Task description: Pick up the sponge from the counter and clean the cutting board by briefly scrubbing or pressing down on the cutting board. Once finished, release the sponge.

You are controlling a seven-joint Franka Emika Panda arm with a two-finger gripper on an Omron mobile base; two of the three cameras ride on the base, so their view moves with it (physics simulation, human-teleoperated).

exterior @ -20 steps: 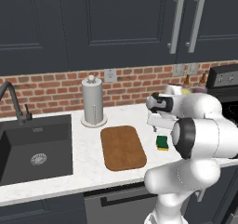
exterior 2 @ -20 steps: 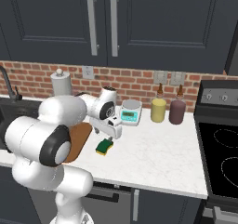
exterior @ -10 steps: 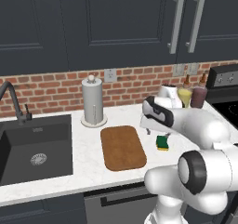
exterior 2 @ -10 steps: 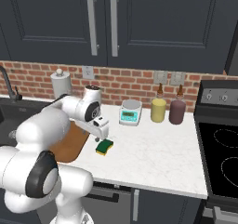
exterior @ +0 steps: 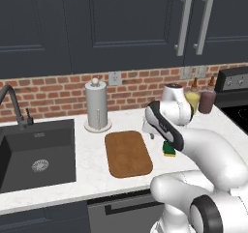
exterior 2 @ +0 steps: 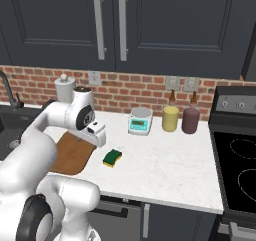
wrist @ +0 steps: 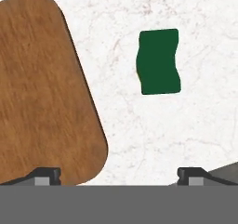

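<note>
The sponge (wrist: 159,61), dark green on top, lies on the white counter (wrist: 139,135) just right of the brown cutting board (wrist: 42,93). My gripper (wrist: 118,175) hangs open above the counter, over the strip between the board's edge and the sponge, holding nothing. In the left base view the cutting board (exterior: 128,153) lies right of the sink, and the sponge (exterior: 169,150) peeks out from behind my arm. In the right base view the gripper (exterior 2: 98,137) hovers up and to the left of the sponge (exterior 2: 112,157), beside the cutting board (exterior 2: 70,157).
A paper towel roll (exterior: 96,104) stands behind the board, with the black sink (exterior: 34,154) to its left. A teal-faced scale (exterior 2: 139,121) and two bottles (exterior 2: 170,117) (exterior 2: 190,119) stand near the brick wall. The stove (exterior 2: 240,165) is at the right.
The hand has swung left, from above the sponge toward the board's edge. The sponge has stayed in place on the counter and the gripper has stayed open.
</note>
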